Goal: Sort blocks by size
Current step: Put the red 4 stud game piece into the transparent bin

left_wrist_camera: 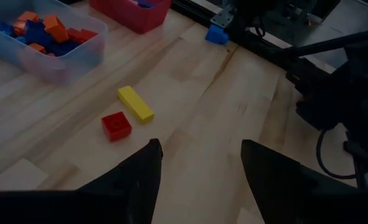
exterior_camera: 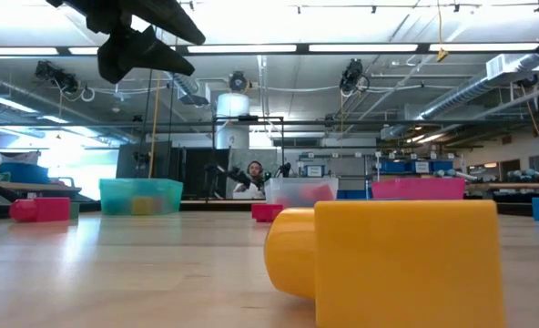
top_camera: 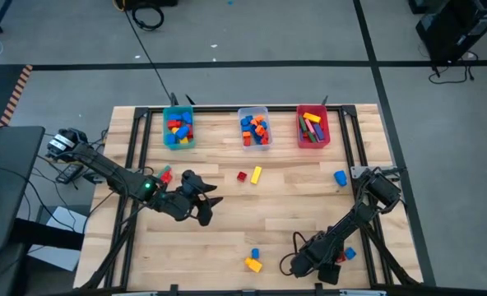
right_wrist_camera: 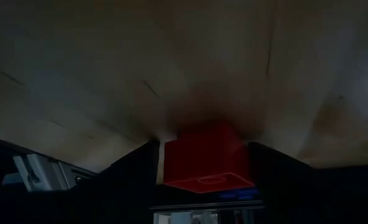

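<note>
Red block [right_wrist_camera: 207, 155] between right tool [right_wrist_camera: 202, 165] fingers, near table edge.

Three bins [top_camera: 254, 112]; eight loose blocks [top_camera: 256, 173]; two arms.

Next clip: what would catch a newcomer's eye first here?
Probably the three bins lined up along the table's far edge: teal bin, clear bin and red bin, each holding bright blocks. Next, the right gripper low at the near right edge, its fingers either side of a red block, while the left gripper hovers open near a yellow bar and a red square block.
</note>
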### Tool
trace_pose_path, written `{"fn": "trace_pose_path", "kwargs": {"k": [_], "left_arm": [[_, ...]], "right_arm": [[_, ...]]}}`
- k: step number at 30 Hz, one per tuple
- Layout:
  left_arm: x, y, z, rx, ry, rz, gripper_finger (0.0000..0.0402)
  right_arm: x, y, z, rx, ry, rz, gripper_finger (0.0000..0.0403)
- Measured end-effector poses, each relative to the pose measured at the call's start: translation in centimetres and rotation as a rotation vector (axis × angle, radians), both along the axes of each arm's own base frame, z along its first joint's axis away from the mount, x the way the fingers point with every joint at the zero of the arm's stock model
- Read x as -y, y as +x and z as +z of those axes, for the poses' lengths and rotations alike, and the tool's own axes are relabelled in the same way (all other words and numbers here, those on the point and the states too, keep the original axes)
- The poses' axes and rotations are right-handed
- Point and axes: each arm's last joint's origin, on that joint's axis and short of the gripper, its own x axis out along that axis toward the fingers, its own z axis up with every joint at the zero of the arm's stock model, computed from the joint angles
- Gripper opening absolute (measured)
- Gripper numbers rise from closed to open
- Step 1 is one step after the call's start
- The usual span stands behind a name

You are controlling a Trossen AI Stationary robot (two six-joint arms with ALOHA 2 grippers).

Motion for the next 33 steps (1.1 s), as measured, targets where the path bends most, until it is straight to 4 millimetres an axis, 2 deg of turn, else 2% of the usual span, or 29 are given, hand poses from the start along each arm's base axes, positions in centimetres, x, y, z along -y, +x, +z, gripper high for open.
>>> {"fn": "trace_pose_path", "kwargs": {"k": [8,13,16,19,26,33], "left_arm": [[-0.1,0.0,0.0,0.006,0.012,0.017,0.0227],[-0.1,0.0,0.0,0.004,0.016,0.015,0.0227],[-0.1,0.0,0.0,-0.006,0.046,0.000,0.0227],[-0.1,0.0,0.0,-0.010,0.059,-0.007,0.0227],[-0.1,0.0,0.1,-0.008,0.058,-0.007,0.0227],[0.0,0.0,0.1,-0.006,0.057,-0.007,0.0227]], "right_arm": [[0.0,0.0,0.0,-0.001,0.004,0.002,0.0197],[-0.1,0.2,0.3,0.022,0.009,0.017,0.0191],[-0.2,0.5,1.4,0.119,-0.008,0.052,0.0195],[0.4,1.0,3.4,0.247,-0.066,0.047,0.0194],[3.6,2.3,8.7,0.648,-0.308,-0.030,0.0194],[9.3,2.7,11.9,0.914,-0.496,-0.098,0.0194]]}}
